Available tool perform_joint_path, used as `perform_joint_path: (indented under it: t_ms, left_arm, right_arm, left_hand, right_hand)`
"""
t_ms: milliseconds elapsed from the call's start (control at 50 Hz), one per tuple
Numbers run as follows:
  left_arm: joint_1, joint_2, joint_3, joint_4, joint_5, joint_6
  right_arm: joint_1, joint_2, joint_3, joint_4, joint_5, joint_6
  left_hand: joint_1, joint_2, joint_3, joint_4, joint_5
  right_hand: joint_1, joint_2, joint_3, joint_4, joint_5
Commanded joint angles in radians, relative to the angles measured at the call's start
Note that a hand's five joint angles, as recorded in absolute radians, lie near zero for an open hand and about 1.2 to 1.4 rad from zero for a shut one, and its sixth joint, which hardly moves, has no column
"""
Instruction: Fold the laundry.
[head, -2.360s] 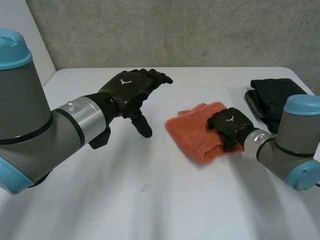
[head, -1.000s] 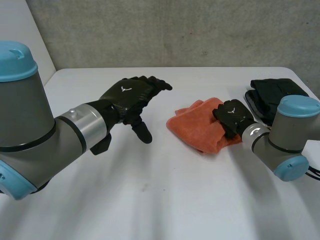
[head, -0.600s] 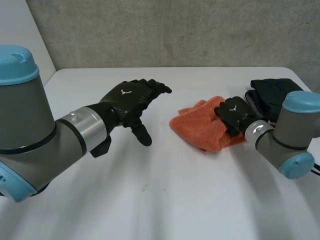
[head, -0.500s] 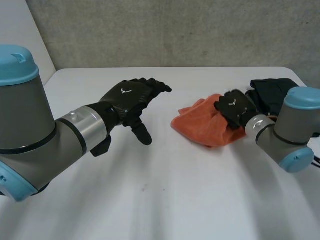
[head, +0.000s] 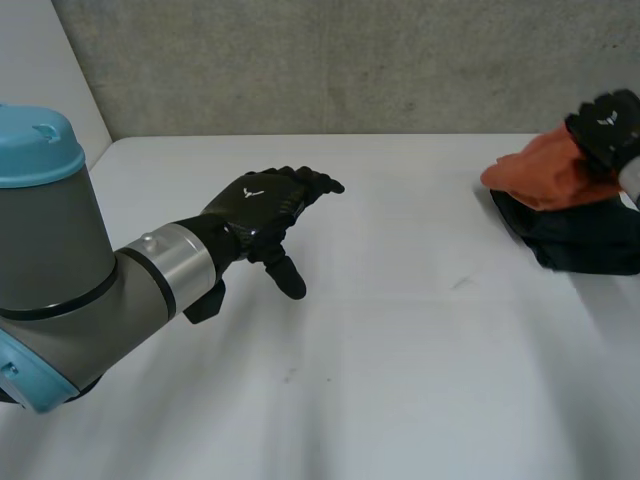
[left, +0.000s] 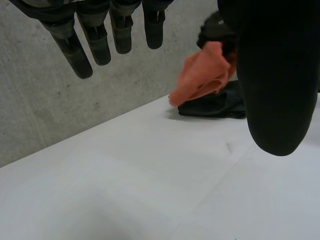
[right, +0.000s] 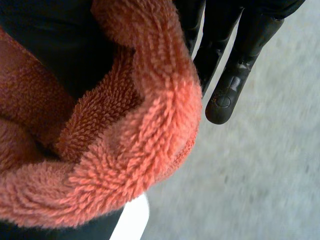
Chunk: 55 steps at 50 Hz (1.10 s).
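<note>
The folded orange towel (head: 540, 172) hangs off the table at the far right, directly above a folded black garment (head: 585, 240). My right hand (head: 608, 124) is shut on the towel's upper edge. In the right wrist view the fuzzy orange towel (right: 125, 140) bunches against the palm of my right hand (right: 239, 55), whose fingers reach past it. My left hand (head: 262, 198) hovers open over the table's left half, touching nothing. In the left wrist view, my left hand (left: 272, 80) has straight fingers, and the orange towel (left: 201, 75) hangs beyond them over the black garment (left: 215, 104).
The white table (head: 400, 350) spreads wide between the two arms. A grey concrete wall (head: 350, 60) stands behind its far edge. The black garment lies close to the table's right edge.
My right hand has lifted the orange towel off the middle of the table and carried it right, over the black garment. The left hand has hardly moved.
</note>
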Motion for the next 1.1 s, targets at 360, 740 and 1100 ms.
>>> perform_joint_path:
  t_ms: [360, 740, 1100]
  left_arm:
    - [0.001, -0.002, -0.004, 0.007, 0.0, 0.001]
    - [0.029, 0.15, 0.002, 0.053, -0.078, 0.001]
    - [0.209, 0.301, -0.025, 0.035, -0.219, -0.052]
  right_arm:
    - [-0.174, -0.013, 0.192, 0.115, 0.028, -0.062]
    - [-0.039, -0.525, 0.293, 0.126, 0.24, 0.418]
    - [0.418, -0.735, 0.586, 0.132, 0.432, 0.618]
  left_hand:
    - [-0.016, -0.023, -0.029, -0.022, -0.046]
    - [-0.022, -0.029, -0.035, -0.028, -0.051]
    - [-0.023, -0.029, -0.036, -0.029, -0.052]
  right_hand:
    - [-0.567, -0.821, -0.81, -0.845, -0.783]
    - [-0.735, -0.989, -0.978, -1.013, -0.952]
    - [-0.735, -0.989, -0.978, -1.013, -0.952]
